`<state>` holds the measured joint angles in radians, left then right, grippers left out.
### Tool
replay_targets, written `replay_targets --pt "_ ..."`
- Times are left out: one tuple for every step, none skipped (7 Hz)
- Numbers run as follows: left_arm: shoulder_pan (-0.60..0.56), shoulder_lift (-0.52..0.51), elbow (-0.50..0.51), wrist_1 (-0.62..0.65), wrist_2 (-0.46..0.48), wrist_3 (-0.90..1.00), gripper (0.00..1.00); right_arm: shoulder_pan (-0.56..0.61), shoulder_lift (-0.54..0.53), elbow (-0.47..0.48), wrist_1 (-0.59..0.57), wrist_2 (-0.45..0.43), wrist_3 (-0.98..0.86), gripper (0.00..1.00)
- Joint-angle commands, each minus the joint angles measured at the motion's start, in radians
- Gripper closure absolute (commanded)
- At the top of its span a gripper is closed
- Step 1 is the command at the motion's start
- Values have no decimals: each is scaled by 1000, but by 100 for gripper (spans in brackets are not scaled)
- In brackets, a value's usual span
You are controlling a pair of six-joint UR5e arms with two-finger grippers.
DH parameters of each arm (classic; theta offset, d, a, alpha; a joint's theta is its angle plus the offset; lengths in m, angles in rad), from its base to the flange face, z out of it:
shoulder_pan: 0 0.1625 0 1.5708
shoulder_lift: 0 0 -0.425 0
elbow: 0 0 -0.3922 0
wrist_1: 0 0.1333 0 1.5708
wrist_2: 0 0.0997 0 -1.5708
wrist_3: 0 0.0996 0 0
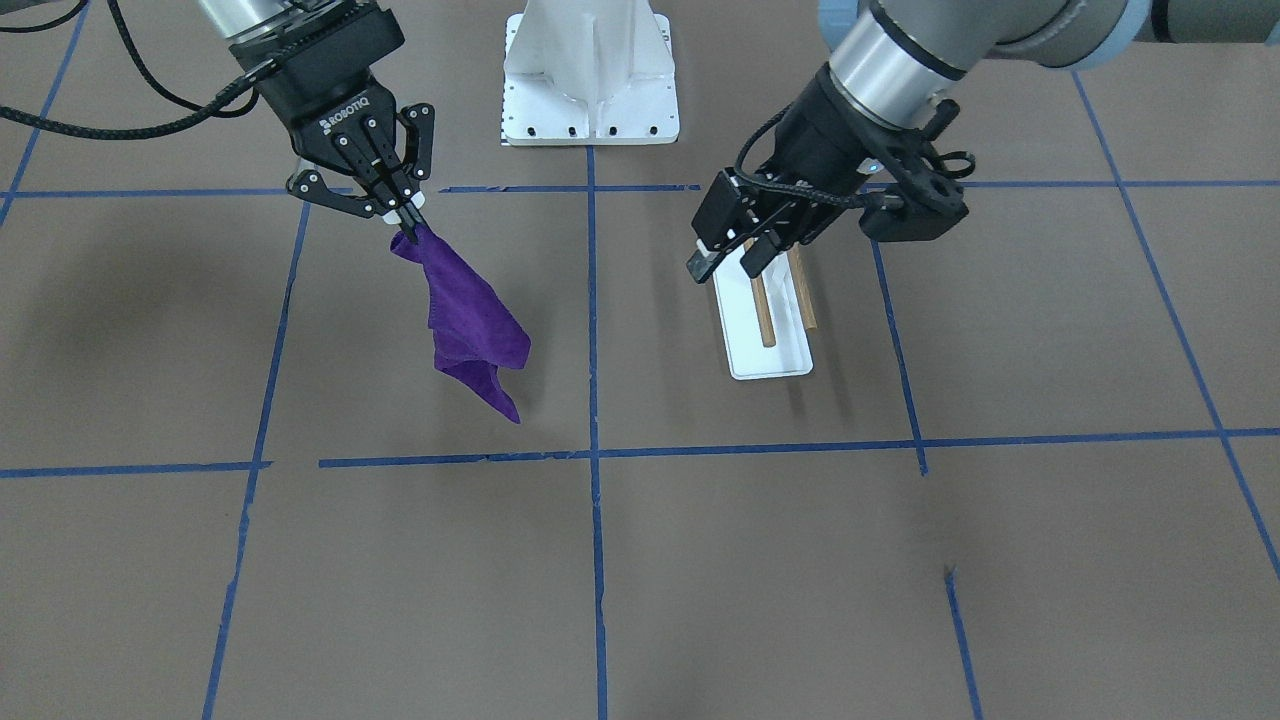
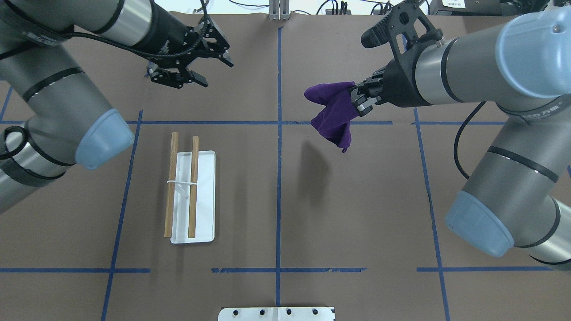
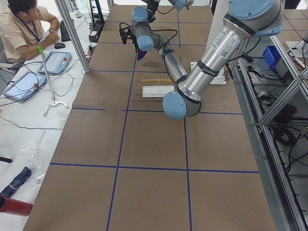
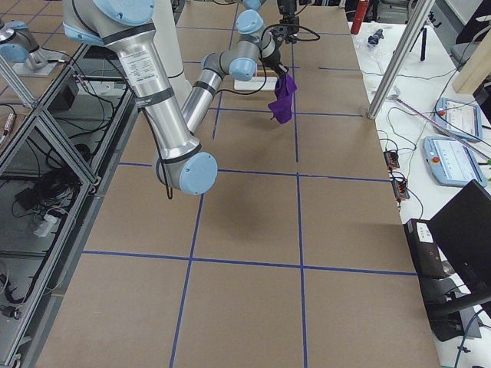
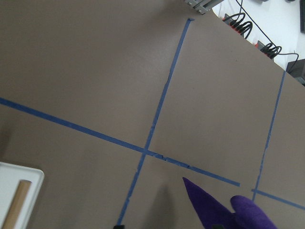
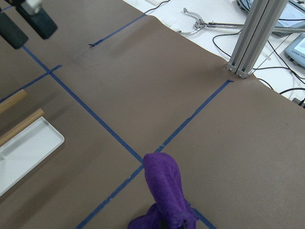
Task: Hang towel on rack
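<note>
Our right gripper (image 2: 357, 98) pinches the purple towel (image 2: 332, 113) aloft, upper right of the overhead view. Our left gripper (image 2: 215, 72) hangs open, empty. We should carry the towel high over the rack (image 2: 205, 200), lower left, then drape its middle across.

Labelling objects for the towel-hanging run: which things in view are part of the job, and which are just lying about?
Job:
purple towel, pinched in the right gripper
rack
left gripper, open, empty

Lying about:
white pedestal base
blue tape grid
control tablets on the side bench
</note>
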<state>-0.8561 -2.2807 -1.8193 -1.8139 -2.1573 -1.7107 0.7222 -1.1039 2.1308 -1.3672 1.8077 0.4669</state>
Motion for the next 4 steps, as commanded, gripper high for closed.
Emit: replay_targets --pt "49 -124 58 106 48 -227 40 -75 19 37 2 -86 32 100" --pt "52 -141 77 123 48 -275 40 -92 21 40 2 -108 38 100" --pt "74 -151 83 123 48 -306 39 -99 22 41 2 -119 38 100" --pt "98 -164 95 123 50 -326 39 -102 30 43 2 -119 38 100"
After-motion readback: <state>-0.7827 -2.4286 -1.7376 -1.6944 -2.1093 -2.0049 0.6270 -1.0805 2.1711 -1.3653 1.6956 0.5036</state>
